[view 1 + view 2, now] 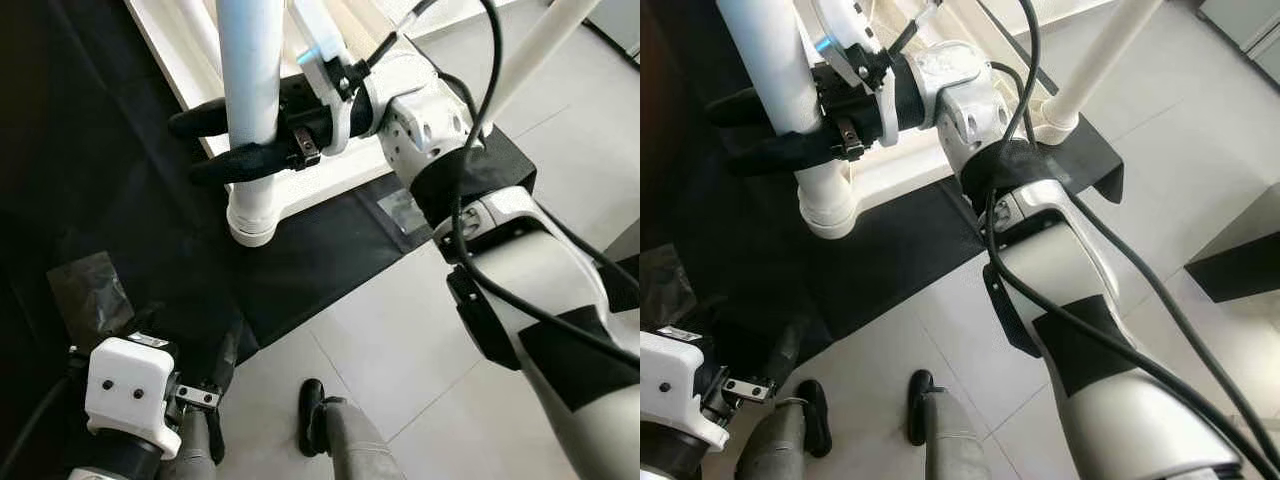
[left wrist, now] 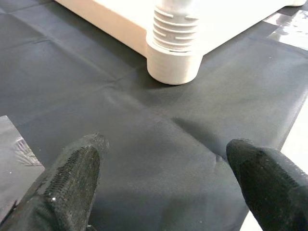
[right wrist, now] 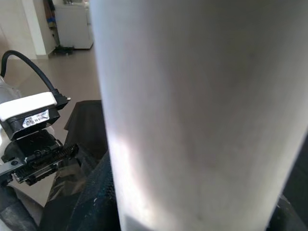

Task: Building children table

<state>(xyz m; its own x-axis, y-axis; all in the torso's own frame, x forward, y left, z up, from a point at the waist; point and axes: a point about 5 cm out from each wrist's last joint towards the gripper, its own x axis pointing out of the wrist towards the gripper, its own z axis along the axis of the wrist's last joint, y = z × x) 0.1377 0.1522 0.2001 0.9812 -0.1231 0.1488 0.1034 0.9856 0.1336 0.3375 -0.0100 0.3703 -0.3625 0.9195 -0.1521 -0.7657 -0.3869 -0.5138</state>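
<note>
Clamped on the white leg [image 1: 250,70] at the top of the frame, the right gripper [image 1: 228,140] holds it in its corner socket [image 1: 252,218] on the upside-down table [image 1: 330,185], another leg [image 1: 535,45] stands upper right, and the left gripper [image 2: 163,178] waits apart, low down, so more twisting seems left.

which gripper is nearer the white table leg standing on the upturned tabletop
Right. The right gripper is clamped around the white cylindrical plastic table leg above its socket; the left gripper hangs low over the black-covered work table, jaws open, apart from the leg.
</note>
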